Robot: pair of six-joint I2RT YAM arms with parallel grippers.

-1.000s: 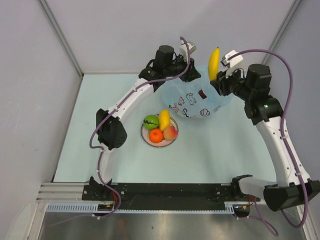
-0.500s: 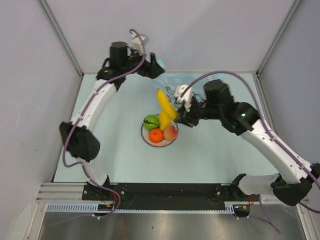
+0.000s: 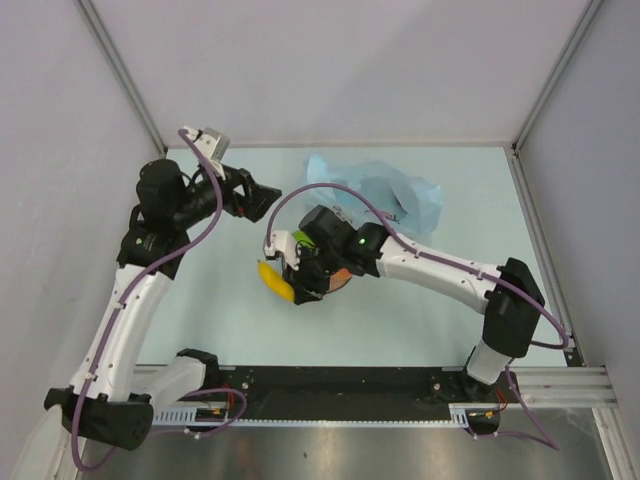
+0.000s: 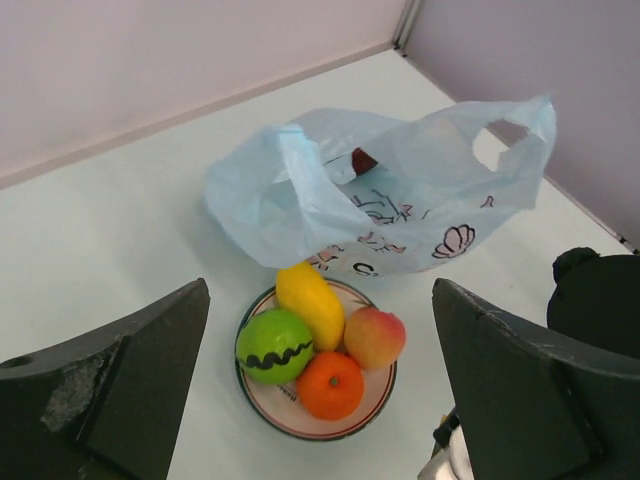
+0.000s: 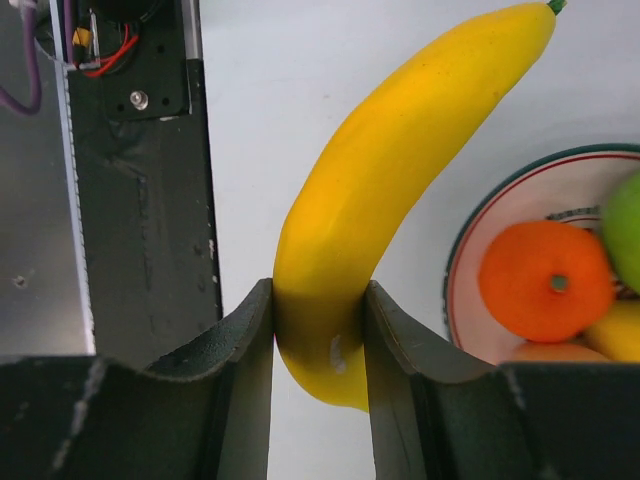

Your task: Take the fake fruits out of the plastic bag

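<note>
**Gloss on the fruit, matt on the rig**

The banana (image 5: 380,200) is smooth yellow plastic with a soft sheen. The orange (image 4: 330,385), the green fruit (image 4: 273,345) and the peach-coloured one (image 4: 374,337) shine likewise. The plastic bag (image 4: 400,210) is thin, translucent, crinkled film. The plate (image 4: 272,405) looks smooth and glazed. The right gripper (image 5: 318,300) has matt black fingers (image 5: 235,380), scuffed pale along their edges. The table (image 3: 420,320) is matt and even.

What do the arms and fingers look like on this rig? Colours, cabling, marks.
Both the left arm and right arm have white links, black joint housings and a purple cable looped alongside. The left fingers are matte black wedges, one with a scuffed grey patch; the right fingers are black too. A green light shows near the right wrist.
</note>
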